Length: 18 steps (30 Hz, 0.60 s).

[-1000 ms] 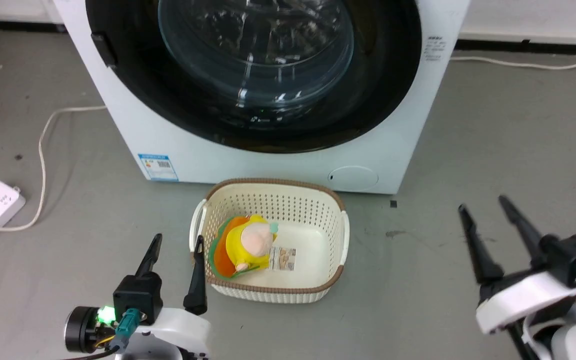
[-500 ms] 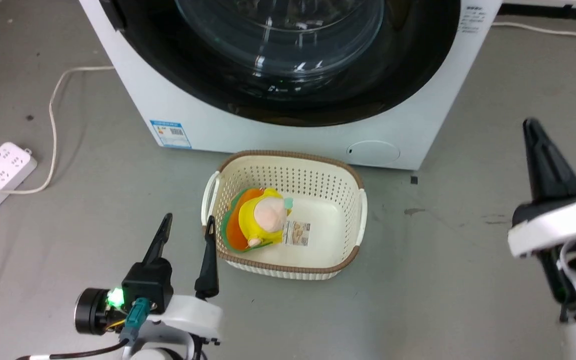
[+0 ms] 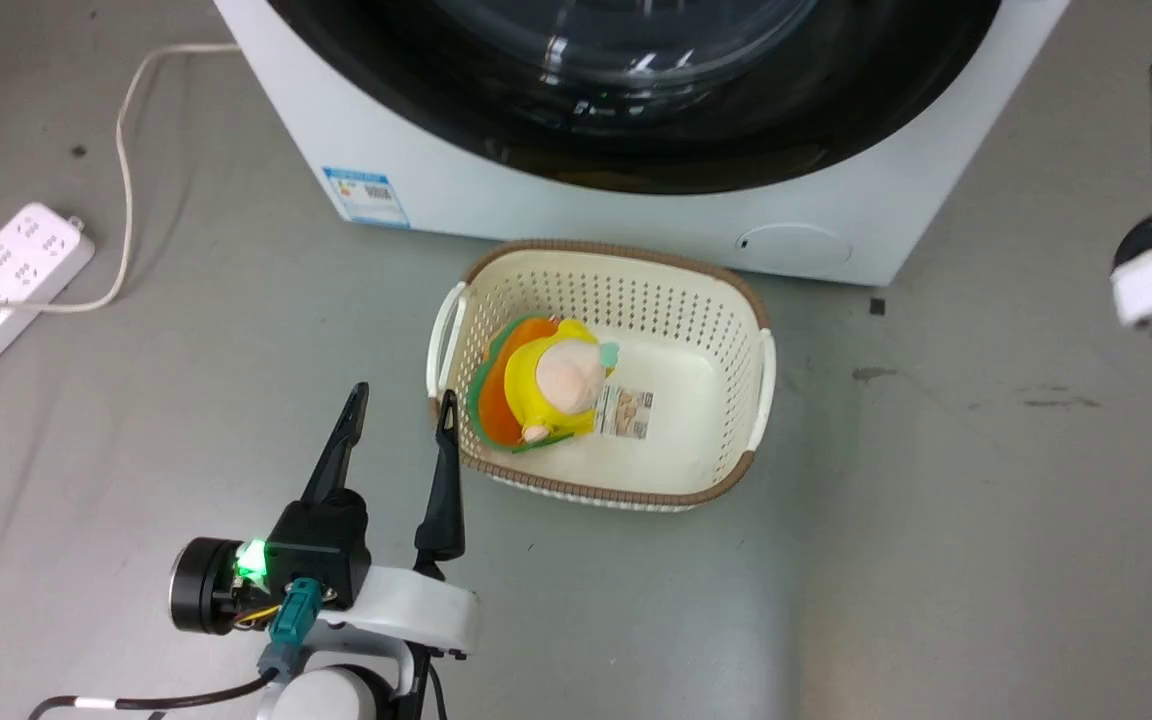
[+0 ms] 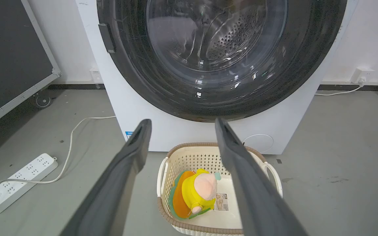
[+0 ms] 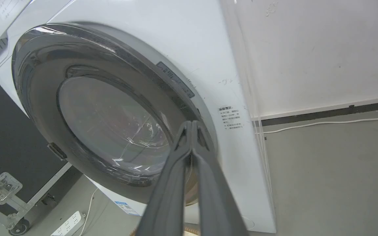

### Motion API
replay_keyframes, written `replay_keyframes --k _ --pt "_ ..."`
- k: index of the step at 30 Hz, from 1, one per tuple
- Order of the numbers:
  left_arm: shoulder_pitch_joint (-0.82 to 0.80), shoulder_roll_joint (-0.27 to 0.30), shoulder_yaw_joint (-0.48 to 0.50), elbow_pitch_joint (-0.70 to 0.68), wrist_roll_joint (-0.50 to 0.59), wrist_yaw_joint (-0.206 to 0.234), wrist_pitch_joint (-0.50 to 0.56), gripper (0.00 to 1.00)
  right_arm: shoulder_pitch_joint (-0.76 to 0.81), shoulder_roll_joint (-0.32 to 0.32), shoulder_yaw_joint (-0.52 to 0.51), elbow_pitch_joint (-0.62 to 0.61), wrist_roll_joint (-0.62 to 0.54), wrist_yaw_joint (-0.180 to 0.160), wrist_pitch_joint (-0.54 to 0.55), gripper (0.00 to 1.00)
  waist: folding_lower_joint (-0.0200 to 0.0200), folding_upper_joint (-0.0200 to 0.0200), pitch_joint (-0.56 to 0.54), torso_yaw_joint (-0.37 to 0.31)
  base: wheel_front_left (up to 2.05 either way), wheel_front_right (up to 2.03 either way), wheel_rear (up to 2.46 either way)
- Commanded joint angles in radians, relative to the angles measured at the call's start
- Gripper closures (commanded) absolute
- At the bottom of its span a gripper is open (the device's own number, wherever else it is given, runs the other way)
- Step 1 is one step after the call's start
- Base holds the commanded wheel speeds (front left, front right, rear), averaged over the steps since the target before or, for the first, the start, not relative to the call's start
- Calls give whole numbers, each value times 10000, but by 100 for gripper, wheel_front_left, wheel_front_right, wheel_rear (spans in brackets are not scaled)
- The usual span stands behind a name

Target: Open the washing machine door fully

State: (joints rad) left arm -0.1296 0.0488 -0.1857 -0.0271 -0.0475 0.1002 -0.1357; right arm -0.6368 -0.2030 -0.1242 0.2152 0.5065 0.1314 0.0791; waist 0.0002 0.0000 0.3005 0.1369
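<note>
Nearest the robot, the left pincer point(image 3: 404, 395) is held well above the floor point(image 3: 936, 560) with its fingers spread wide and nothing between them. It sits just beside the near left corner of the basket point(image 3: 626, 300). It seems parked there out of the way, since this job needs one arm only.

The basket stands on the floor close before the foot of the washing machine point(image 3: 416, 150), with a yellow plush toy point(image 3: 556, 385) lying at its left end. That looks like a load waiting for the drum, which is why the door must first swing clear above it. A power strip point(image 3: 6, 290) lies well off to the left on the floor.

Farther on, the washing machine door point(image 4: 215, 59) stands slightly ajar at its right rim, not yet opened far. The right pincer point(image 5: 191, 124) is raised beside the machine's right side, its fingers pressed together on nothing. Their joined tip points at the door's right rim. My guess is that the slim tip is meant to slip behind that rim and pull.
</note>
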Motion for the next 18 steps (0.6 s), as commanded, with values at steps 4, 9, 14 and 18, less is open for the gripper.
replay_keyframes --k 4,9,14,18 --pt "-265 8 -222 -64 -73 134 -195 0 -1167 -35 -458 816 766 -4 488 100 -2 0 333 178 0 0 0" --pt "-387 9 -422 -80 -93 215 -299 0 -2224 -28 -980 1976 1458 -5 1326 100 -2 0 605 340 0 0 0" --pt "-499 9 -607 -93 -132 295 -404 0 -3325 -224 -1488 3281 1890 -5 2231 100 -2 0 867 513 0 0 0" --pt "-597 10 -764 -106 -171 357 -488 0 -4245 -350 -1886 4193 2264 -5 2905 100 -2 0 1076 652 0 0 0"
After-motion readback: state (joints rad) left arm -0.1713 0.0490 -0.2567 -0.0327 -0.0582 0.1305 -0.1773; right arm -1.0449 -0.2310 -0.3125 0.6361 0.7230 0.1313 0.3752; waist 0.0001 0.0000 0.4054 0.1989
